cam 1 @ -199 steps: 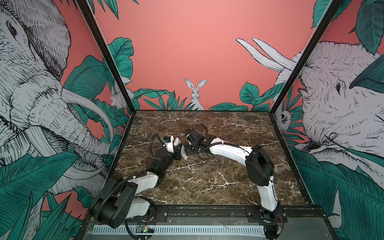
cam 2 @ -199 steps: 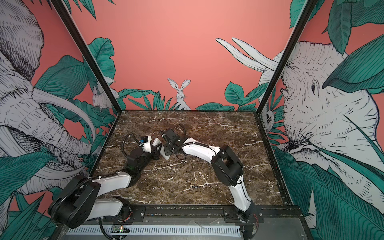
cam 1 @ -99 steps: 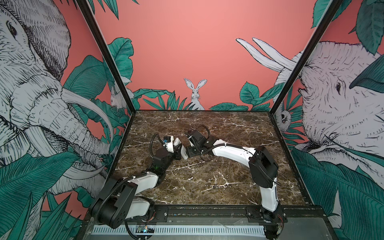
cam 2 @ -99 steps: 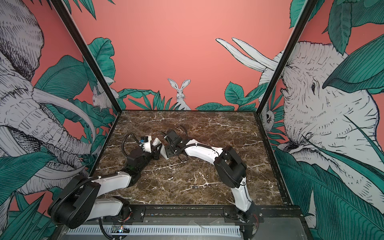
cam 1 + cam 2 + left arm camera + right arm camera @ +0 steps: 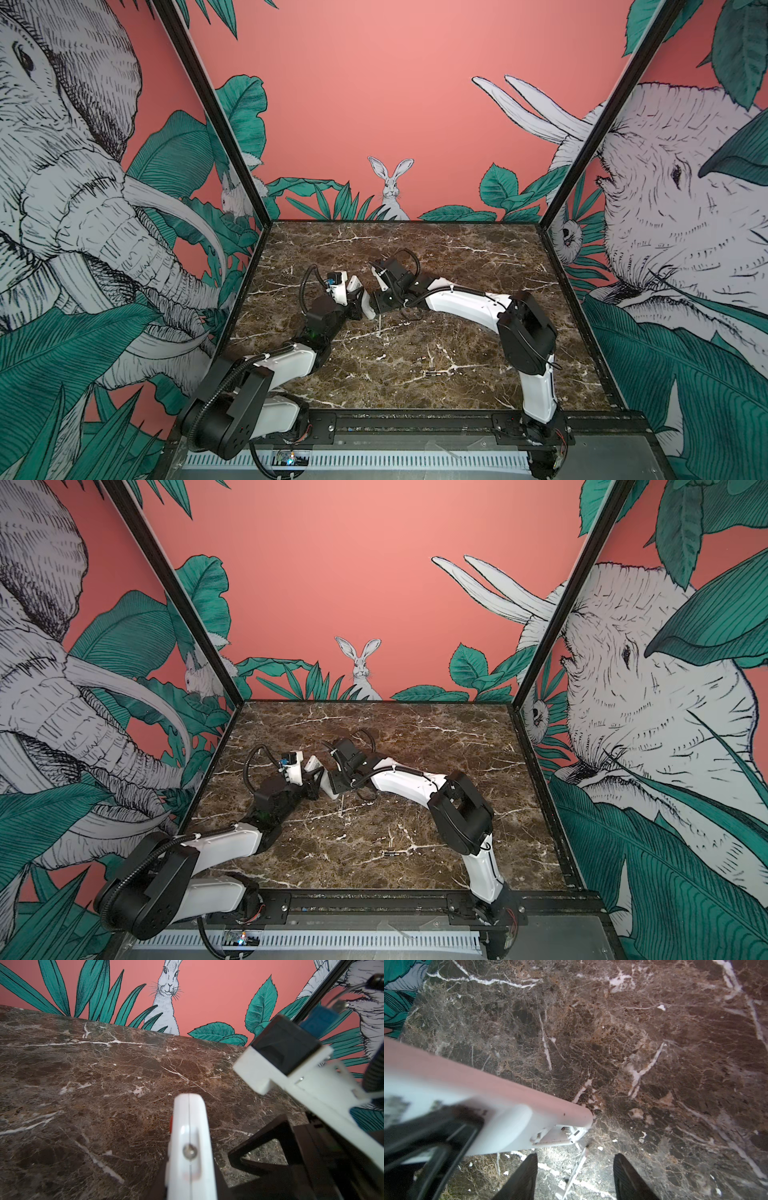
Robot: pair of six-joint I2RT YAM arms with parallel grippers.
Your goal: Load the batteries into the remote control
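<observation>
So | step: left gripper (image 5: pixel 356 302) pinching the remote (image 5: pixel 190 1147), its battery bay (image 5: pixel 560 1134) looks open | right gripper (image 5: pixel 575 1160) spread, empty | next: you go pick up the batteries (image 5: pixel 432 374)

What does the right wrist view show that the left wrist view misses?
Only right wrist: the open battery bay at one end of the remote. Only left wrist: the remote's other end with its emitter, the wall rabbit, the right arm's camera. Both: the white remote and marble table.
</observation>
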